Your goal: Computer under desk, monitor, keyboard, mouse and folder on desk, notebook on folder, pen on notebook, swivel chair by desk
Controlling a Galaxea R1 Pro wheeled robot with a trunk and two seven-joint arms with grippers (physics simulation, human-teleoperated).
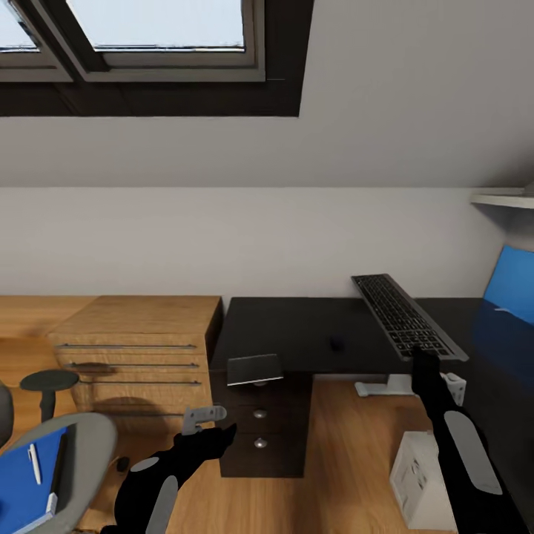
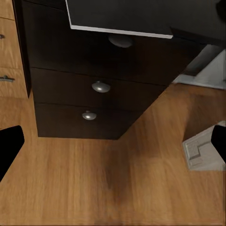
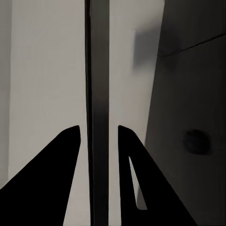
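Note:
My right gripper is shut on the near end of the keyboard, which hangs tilted above the black desk. In the right wrist view the fingers clamp the keyboard's thin edge. The small black mouse lies on the desk left of it. The dark notebook overhangs the desk's front edge. My left gripper is open and empty, low in front of the black drawers. On the swivel chair lies the blue folder with the white pen. The computer stands on the floor.
A light wood drawer unit stands left of the desk. The blue back panel and a white shelf are at the right. The desk's white foot rests on the wood floor. Sloped ceiling with a skylight above.

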